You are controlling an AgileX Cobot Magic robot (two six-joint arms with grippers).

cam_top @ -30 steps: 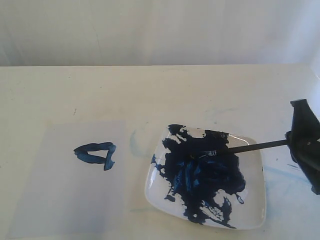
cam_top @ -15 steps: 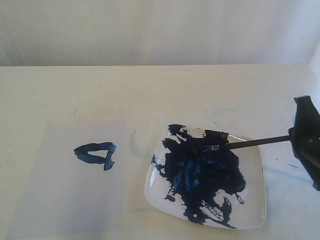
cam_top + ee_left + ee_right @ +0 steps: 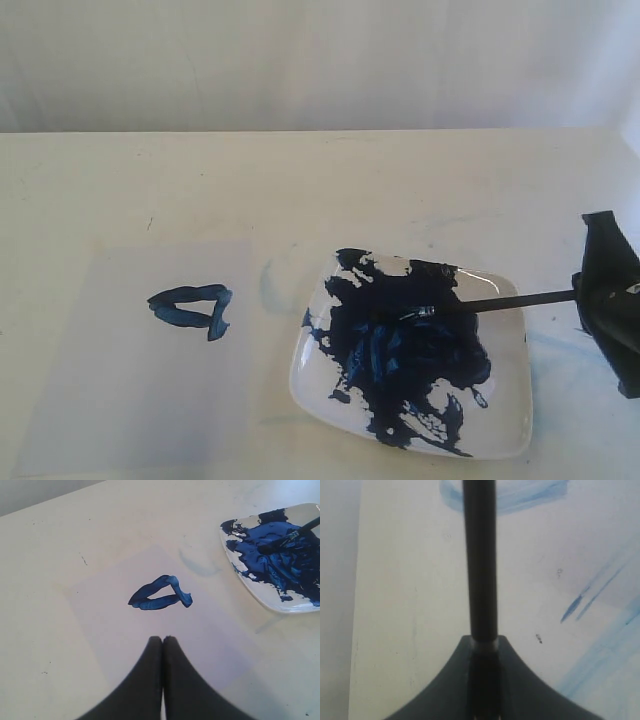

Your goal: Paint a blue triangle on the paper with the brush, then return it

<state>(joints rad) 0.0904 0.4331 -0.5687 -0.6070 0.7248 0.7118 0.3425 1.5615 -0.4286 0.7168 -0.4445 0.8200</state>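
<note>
Moved: right gripper (image 3: pixel 592 296) sits lower than half a second back, levelling the brush (image 3: pixel 500 300).
Grip: jaws clamped on the handle's end.
Bristles: in the paint on the plate (image 3: pixel 505 425).
Blue triangle (image 3: pixel 192 308): finished, on the paper (image 3: pixel 120 400), well apart.
Left gripper (image 3: pixel 162 645): closed, empty, above the paper.
Advice: settle the handle on the plate rim before releasing, without dragging the bristles.

one paper (image 3: pixel 120 390), one blue triangle (image 3: pixel 192 310), one white plate (image 3: pixel 508 400), one brush (image 3: pixel 520 298), one left gripper (image 3: pixel 162 640), one right gripper (image 3: pixel 482 642)
</note>
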